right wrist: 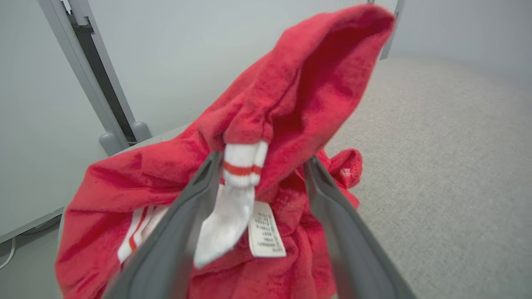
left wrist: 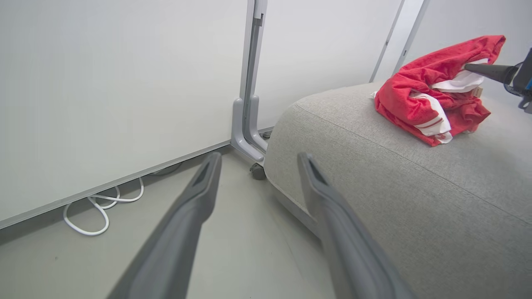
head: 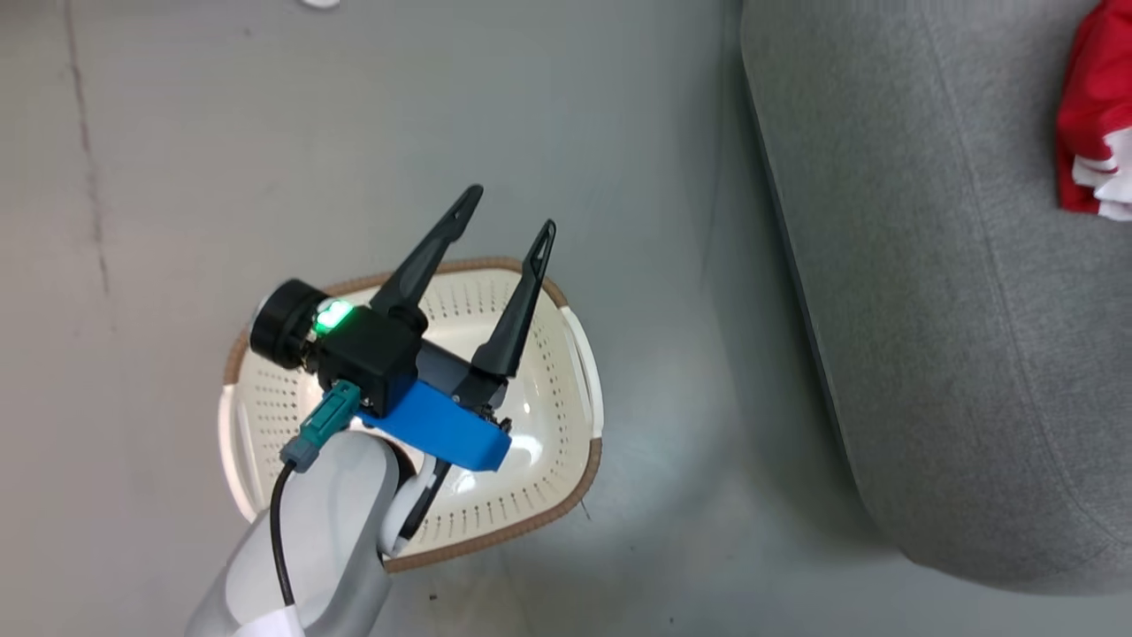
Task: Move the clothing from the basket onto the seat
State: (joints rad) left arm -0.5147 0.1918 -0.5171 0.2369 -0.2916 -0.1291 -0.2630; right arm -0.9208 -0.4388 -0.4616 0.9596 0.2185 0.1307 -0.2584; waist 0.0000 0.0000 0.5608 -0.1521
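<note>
Clothing (right wrist: pixel 299 95) heaped on seat (head: pixel 955 310), well in from the edge facing the basket (head: pixel 566 389). Right gripper (right wrist: pixel 262 160) is at it, jaws spread, with a white cuff (right wrist: pixel 241 166) hanging between them. I'd back out straight along the fingers. Left gripper (head: pixel 511 208) is spread over the basket, which looks empty.

1. The basket (head: pixel 553 416) stands on the floor (head: pixel 265 133), left of the seat (head: pixel 937 292) and apart from it
2. The left gripper (head: pixel 512 208) hangs over the basket
3. The clothing (head: pixel 1092 115) lies on the seat, well apart from the basket
4. The right gripper (right wrist: pixel 262 160) has its jaws either side of the clothing
5. A panel stand (left wrist: pixel 245 137) is behind the seat's corner, a cable (left wrist: pixel 107 218) on the floor beside it
</note>
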